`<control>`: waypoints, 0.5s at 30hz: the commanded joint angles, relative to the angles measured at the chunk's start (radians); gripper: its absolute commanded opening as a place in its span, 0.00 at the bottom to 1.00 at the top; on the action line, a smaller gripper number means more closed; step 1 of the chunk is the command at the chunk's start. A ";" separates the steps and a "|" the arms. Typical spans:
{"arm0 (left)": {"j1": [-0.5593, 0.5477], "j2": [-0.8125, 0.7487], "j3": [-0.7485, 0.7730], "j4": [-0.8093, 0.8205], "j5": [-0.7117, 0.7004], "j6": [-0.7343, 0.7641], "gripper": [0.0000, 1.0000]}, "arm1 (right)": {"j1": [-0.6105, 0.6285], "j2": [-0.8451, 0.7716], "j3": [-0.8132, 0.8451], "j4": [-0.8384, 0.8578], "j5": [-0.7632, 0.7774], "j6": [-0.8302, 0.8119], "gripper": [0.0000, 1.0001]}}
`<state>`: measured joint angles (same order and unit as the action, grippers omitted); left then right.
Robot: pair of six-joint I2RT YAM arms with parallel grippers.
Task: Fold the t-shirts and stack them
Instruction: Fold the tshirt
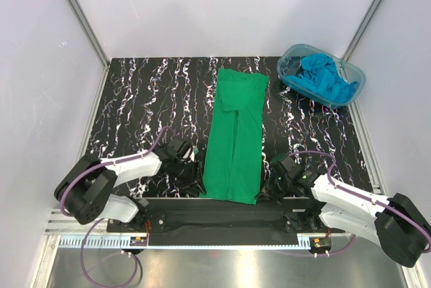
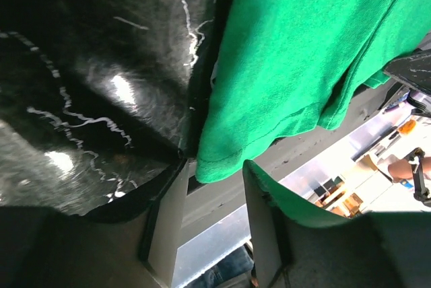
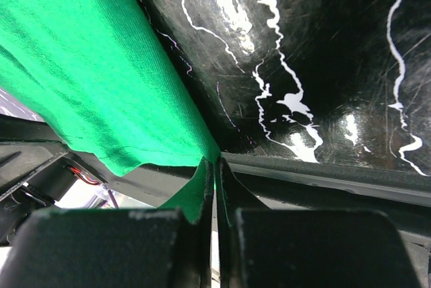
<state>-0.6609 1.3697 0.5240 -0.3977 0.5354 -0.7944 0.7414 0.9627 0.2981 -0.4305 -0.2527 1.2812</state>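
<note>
Now, green t-shirt [image 1: 236, 133] hem between parted left claw [image 2: 215, 170], right claw [image 3: 215, 173] pinching it (corner)

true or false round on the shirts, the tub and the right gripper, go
1. The green t-shirt lies as a long narrow strip on the table. True.
2. The plastic tub is empty. False: it holds crumpled turquoise t-shirts.
3. The right gripper is shut on the green t-shirt's near edge. True.
4. The plastic tub sits at the table's near left corner. False: it sits at the far right corner.
5. A turquoise t-shirt lies stacked on the green one. False: nothing lies on the green t-shirt.
</note>
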 commanded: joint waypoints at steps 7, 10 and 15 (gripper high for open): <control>-0.017 0.049 0.002 0.010 -0.061 -0.012 0.28 | 0.006 0.005 0.036 0.001 0.003 -0.010 0.00; -0.017 0.042 0.007 0.008 -0.064 -0.006 0.14 | 0.006 0.005 0.042 -0.010 0.004 -0.019 0.00; -0.017 0.011 0.047 -0.049 -0.087 0.033 0.00 | 0.006 0.010 0.105 -0.076 0.020 -0.068 0.00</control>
<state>-0.6735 1.4017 0.5369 -0.4072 0.5201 -0.8024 0.7414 0.9722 0.3328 -0.4625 -0.2523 1.2545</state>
